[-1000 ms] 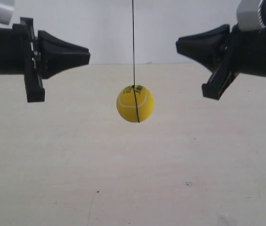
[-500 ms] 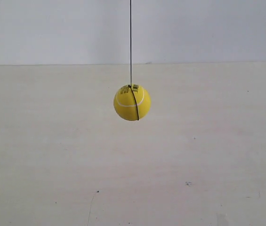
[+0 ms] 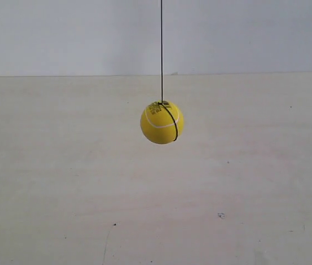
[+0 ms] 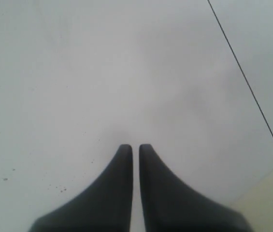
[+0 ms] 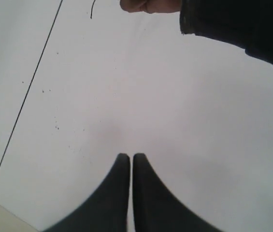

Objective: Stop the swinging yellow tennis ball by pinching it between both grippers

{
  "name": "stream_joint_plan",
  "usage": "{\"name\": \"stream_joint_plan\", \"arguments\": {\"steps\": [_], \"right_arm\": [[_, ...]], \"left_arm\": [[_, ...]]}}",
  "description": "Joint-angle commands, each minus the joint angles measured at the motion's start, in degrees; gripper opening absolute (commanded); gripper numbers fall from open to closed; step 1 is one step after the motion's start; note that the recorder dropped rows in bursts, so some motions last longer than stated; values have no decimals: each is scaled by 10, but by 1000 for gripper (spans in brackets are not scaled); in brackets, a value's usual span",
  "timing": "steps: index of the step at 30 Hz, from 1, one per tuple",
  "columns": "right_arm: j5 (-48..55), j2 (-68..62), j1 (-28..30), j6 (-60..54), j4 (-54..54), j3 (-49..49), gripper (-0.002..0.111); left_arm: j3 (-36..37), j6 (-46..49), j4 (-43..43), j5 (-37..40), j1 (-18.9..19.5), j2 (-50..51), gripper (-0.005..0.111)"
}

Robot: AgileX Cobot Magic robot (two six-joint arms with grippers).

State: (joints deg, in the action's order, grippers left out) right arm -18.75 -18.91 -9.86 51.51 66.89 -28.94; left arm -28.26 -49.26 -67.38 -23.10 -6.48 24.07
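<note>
The yellow tennis ball [image 3: 162, 122] hangs free on its thin black string [image 3: 162, 49] above the pale table, with a white seam and a small sticker on top. Neither arm shows in the exterior view. In the left wrist view my left gripper [image 4: 136, 147] is shut, its two black fingers side by side with nothing between them, pointing at a white wall. My right gripper [image 5: 131, 156] is shut and empty too, facing the same kind of white surface. The ball is out of both wrist views; only the string [image 4: 247, 87] crosses each as a slanted line [image 5: 27, 96].
The pale table [image 3: 156, 193] runs under the ball to a white wall [image 3: 244, 33] behind. A person's hand [image 5: 148, 5] and dark sleeve [image 5: 237, 29] show at the edge of the right wrist view.
One second ago both grippers flanked the ball from each side in the exterior view; they have since withdrawn out of that view. The ball has swung slightly to the view's right.
</note>
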Motion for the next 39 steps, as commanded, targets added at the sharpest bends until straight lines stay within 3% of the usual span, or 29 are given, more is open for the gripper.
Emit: {"name": "stream_joint_plan", "arguments": {"steps": [1, 11, 18, 39], "right_arm": [[6, 50, 2, 23, -6, 27, 0], [-4, 147, 2, 69, 1, 122, 0], [-11, 160, 2, 95, -2, 130, 0], [-19, 159, 2, 110, -4, 130, 0]], "left_arm": [[43, 2, 25, 28, 1, -48, 5], [145, -8, 51, 26, 1, -155, 5], [208, -11, 51, 26, 1, -200, 5], [218, -11, 51, 26, 1, -200, 5]]}}
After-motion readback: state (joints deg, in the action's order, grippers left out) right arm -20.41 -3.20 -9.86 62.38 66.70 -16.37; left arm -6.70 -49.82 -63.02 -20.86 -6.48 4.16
